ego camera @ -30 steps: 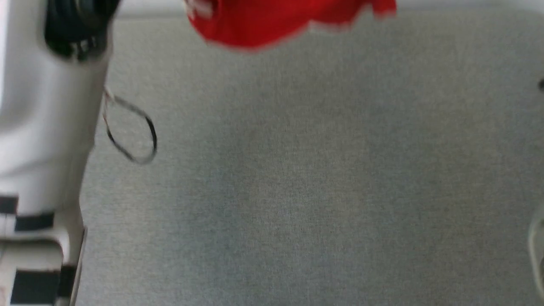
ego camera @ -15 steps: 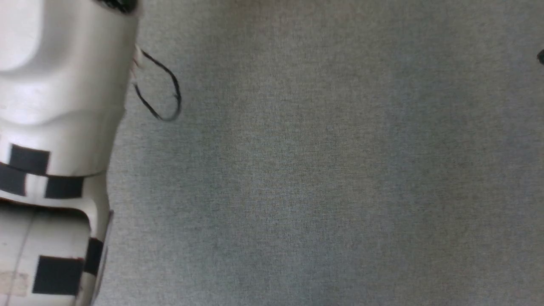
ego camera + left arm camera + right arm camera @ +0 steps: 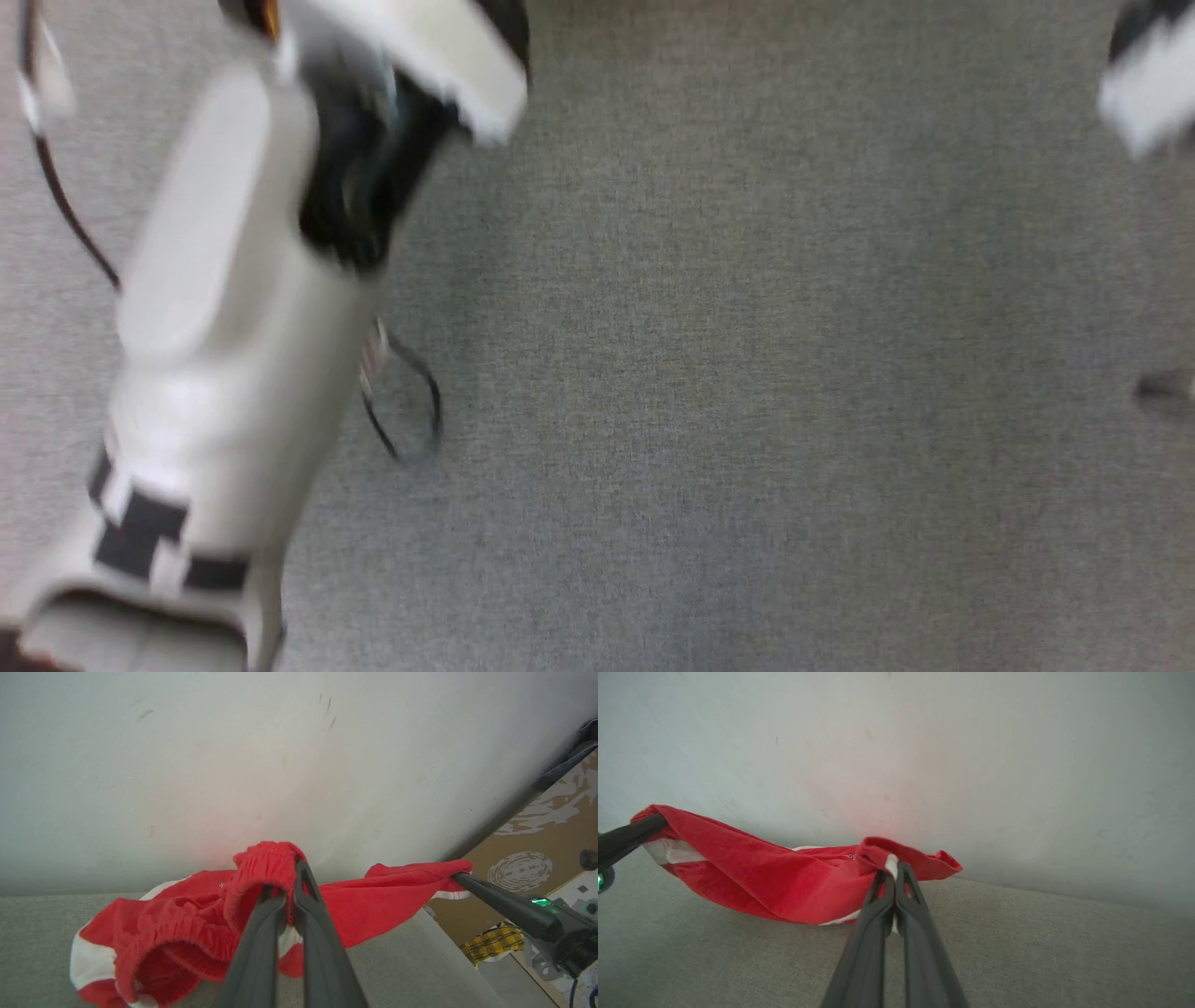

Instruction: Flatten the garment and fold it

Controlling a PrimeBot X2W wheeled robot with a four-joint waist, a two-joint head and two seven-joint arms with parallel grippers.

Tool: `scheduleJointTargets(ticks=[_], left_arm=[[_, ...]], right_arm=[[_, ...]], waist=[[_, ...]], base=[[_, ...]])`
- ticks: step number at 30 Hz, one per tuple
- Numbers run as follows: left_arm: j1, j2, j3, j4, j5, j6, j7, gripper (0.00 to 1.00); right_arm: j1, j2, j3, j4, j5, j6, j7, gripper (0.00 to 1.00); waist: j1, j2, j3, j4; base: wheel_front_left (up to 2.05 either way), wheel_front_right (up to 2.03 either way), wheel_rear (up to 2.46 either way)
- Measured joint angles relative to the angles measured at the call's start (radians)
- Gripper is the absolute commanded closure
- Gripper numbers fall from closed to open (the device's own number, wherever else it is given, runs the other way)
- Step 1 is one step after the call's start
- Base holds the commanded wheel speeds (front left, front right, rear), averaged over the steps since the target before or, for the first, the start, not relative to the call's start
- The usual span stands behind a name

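Garment [image 3: 373,905]: red shorts, lifted and stretched between both hands at the far edge of the table [image 3: 1017,952], close to the pale wall [image 3: 233,765]. The gathered elastic waistband is bunched at one end. A white side stripe shows at the other end. The middle sags low. From the right wrist view I cannot tell whether the lowest fold touches the grey table cover.

Left hand [image 3: 289,877]: jaws narrow, clamped on the ribbed waistband, which rides up over the fingertips. The loose waist opening hangs below and to the side of it.

Right hand [image 3: 892,871]: jaws closed tight on a red hem with a white strip, pinched at the very tips. Its dark fingers also enter the left wrist view from the side, gripping that same end.

The head view is blurred. The pale left forearm [image 3: 224,355], marked with black squares, lies over the near left part of the table, and a thin black cable loop [image 3: 411,411] hangs beside it.

Past the table's side edge, a yellow checked cloth [image 3: 495,942] lies on a brown patterned floor [image 3: 537,826].
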Motion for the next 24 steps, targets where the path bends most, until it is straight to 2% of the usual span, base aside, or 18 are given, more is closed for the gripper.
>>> scheduleJointTargets(ticks=[7,11,13,17,24], left_arm=[[0.343,0.048,-0.020,-0.275,-0.052,0.117,0.084,1.00],[0.527,0.086,-0.043,-0.381,-0.035,0.194,0.099,1.00],[0.609,0.087,-0.045,-0.406,-0.041,0.225,0.095,1.00],[0.754,0.105,-0.056,-0.419,-0.051,0.255,0.091,1.00],[0.942,0.140,-0.079,-0.429,-0.082,0.271,0.093,1.00]], right_arm=[[0.385,0.060,-0.139,-0.247,0.038,0.000,0.065,1.00],[0.555,0.128,-0.217,-0.311,0.034,0.000,0.099,1.00],[0.626,0.150,-0.238,-0.326,0.020,0.000,0.106,1.00],[0.754,0.179,-0.256,-0.328,-0.006,0.000,0.116,1.00],[0.967,0.224,-0.259,-0.313,-0.030,0.000,0.180,1.00]], waist=[[-0.0003,0.0000,-0.092,0.002],[-0.0004,0.0000,-0.145,0.008],[-0.0004,0.0000,-0.170,0.011],[-0.0003,-0.0001,-0.216,0.018],[-0.0003,-0.0001,-0.294,0.032]], base=[[0.00,0.00,0.00],[0.00,0.00,0.00],[0.00,0.00,0.00],[0.00,0.00,0.00],[0.00,0.00,0.00]])
